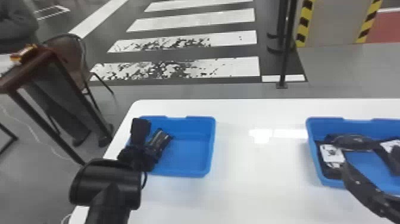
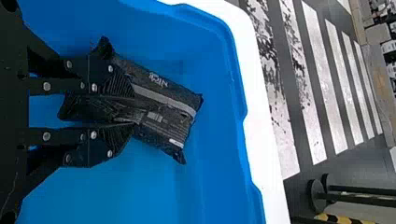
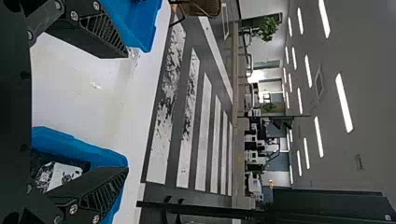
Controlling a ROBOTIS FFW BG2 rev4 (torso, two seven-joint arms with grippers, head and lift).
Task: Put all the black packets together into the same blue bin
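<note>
In the head view, my left gripper [image 1: 151, 151] is inside the left blue bin [image 1: 190, 158], at its left side, with a black packet [image 1: 160, 139] at its fingers. In the left wrist view, my left gripper [image 2: 133, 110] is shut on the left end of this black packet [image 2: 163, 105], over the blue bin floor. My right gripper [image 1: 361, 186] hangs over the near left part of the right blue bin [image 1: 320, 178]. Its fingers stand wide apart at the right gripper [image 3: 127, 112] in the right wrist view. A black item with a white label [image 1: 331, 155] lies in the right bin.
Both bins stand on a white table [image 1: 259, 166], with a wide stretch of tabletop between them. More dark items with a white label [image 1: 390, 146] are in the right bin. Beyond the table's far edge stands a black post [image 1: 284, 59].
</note>
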